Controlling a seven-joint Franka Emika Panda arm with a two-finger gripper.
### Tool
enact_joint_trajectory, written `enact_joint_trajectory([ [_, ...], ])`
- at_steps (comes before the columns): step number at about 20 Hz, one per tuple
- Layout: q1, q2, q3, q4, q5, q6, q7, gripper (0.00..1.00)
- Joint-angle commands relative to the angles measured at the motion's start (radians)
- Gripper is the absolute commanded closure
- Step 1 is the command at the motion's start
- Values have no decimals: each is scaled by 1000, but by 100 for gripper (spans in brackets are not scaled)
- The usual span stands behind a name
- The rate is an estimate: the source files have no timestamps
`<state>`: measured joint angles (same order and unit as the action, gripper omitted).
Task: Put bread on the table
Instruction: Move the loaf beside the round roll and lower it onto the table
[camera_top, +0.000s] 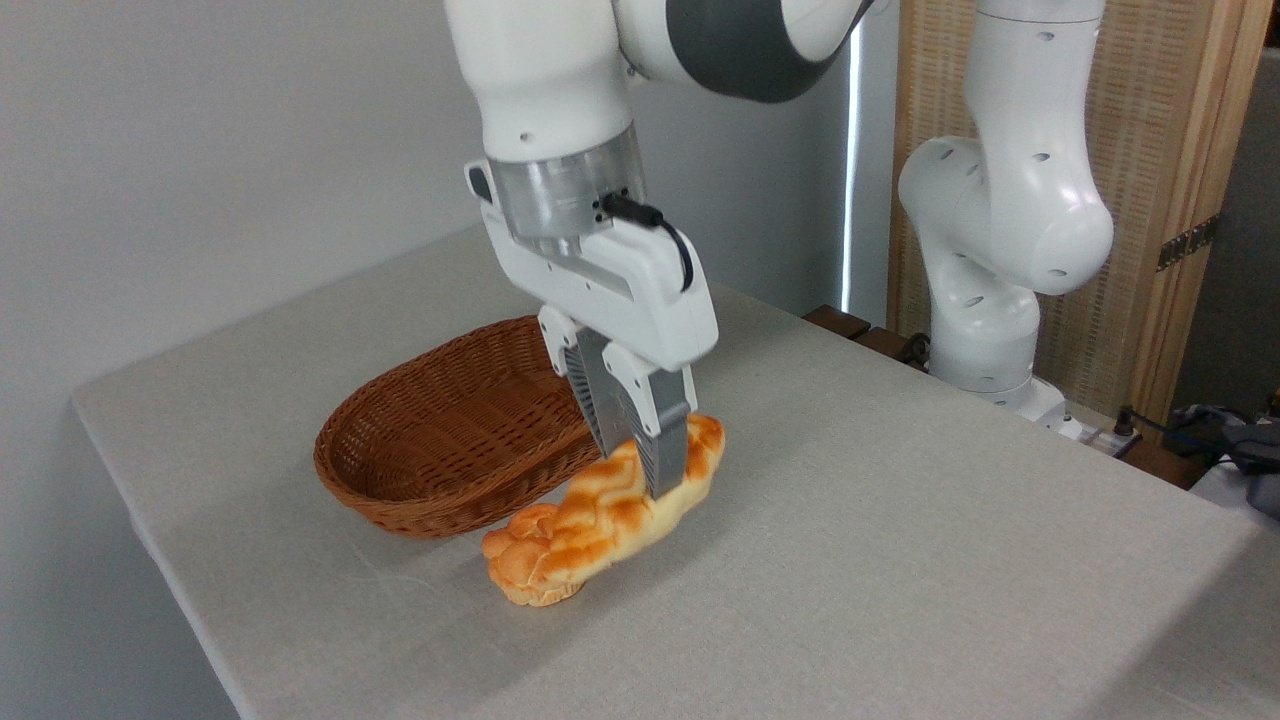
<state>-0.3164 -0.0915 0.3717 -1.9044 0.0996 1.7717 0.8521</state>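
Observation:
My gripper is shut on the bread, a long braided golden loaf, gripping it near its right end. The loaf hangs tilted just outside the wicker basket's front right rim, low over the table. Its raised right end points away from the basket and its lower left end lies in front of the small round bun. Whether the loaf touches the bun or the cloth I cannot tell.
The brown oval basket stands empty at the left middle of the tabletop. The bun sits on the cloth right in front of it. The arm's white base rises at the table's far right edge. The table's near left edge is close to the basket.

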Motion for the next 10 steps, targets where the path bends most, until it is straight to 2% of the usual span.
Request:
enact_joint_trajectory([
  [1, -12, 58, 26, 11, 26, 17, 1, 41],
  [5, -10, 76, 30, 11, 64, 31, 1, 33],
  [10, -12, 78, 30, 11, 78, 32, 1, 21],
])
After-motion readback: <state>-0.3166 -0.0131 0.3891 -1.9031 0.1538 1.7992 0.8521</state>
